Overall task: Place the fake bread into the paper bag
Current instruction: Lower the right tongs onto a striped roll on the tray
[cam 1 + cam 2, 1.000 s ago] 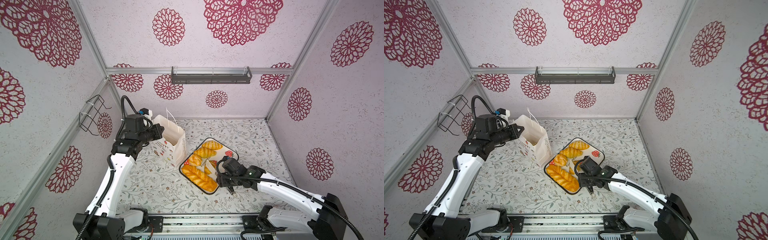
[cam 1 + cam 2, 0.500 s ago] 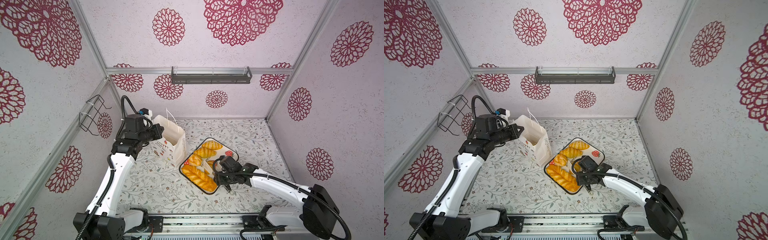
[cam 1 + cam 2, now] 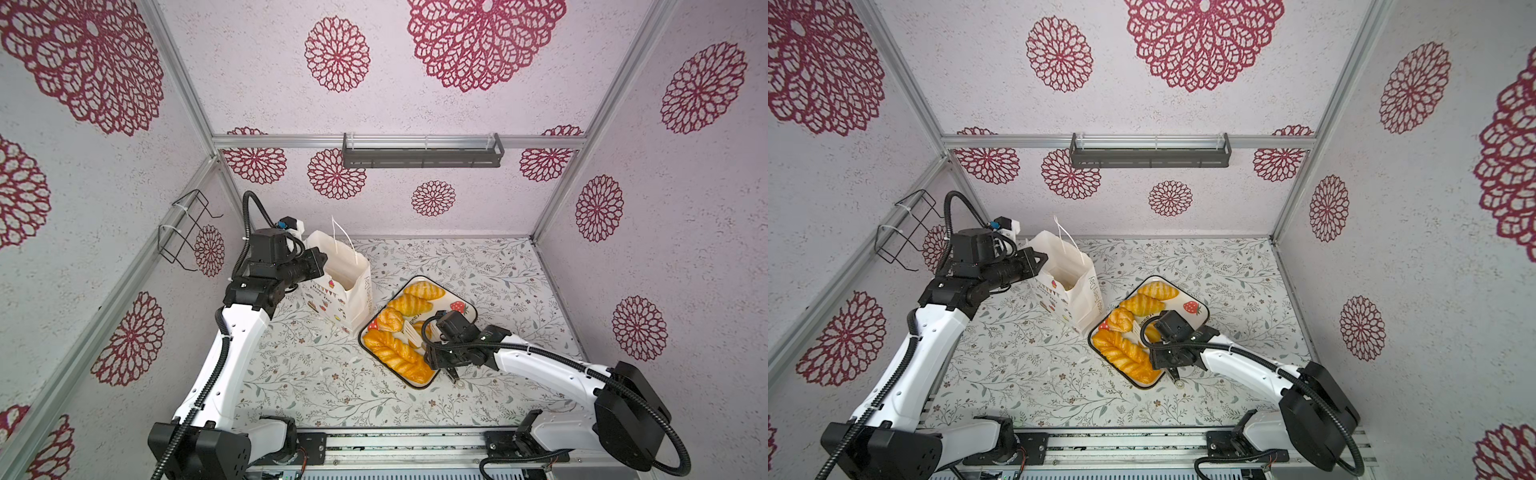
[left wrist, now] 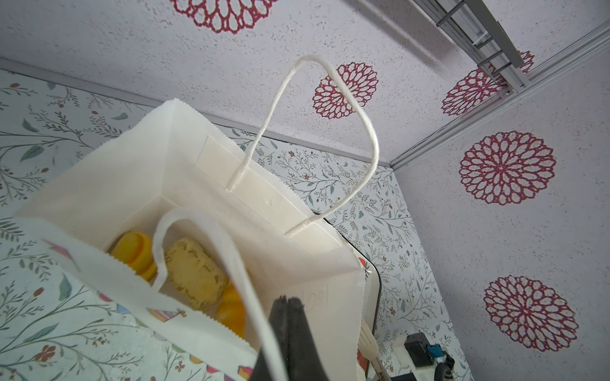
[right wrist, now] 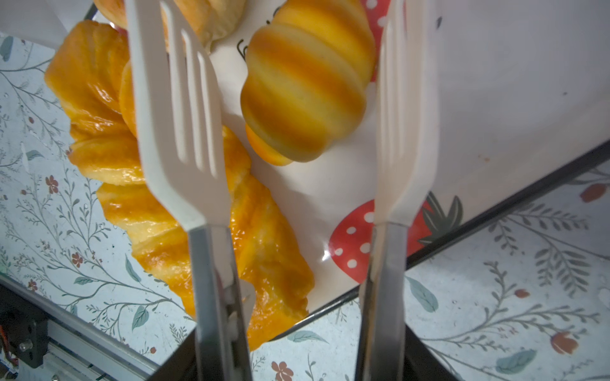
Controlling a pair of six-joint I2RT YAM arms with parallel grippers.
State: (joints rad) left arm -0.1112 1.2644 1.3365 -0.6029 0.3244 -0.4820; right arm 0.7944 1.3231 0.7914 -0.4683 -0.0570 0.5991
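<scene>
Gripping the bag (image 4: pixel 185 204) handle (image 4: pixel 231 264), the left jaws stay out of the way as the right jaws' tongs (image 5: pixel 185 138) stand parted around a croissant (image 5: pixel 307 92) on the tray (image 3: pixel 467 309).

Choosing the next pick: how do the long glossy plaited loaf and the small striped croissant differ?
The long glossy plaited loaf is far longer and shinier than the small striped croissant. The croissant appears between the white-tipped metal tongs' blades; the loaf lies partly behind one. Both are golden, on the strawberry-print tray.
</scene>
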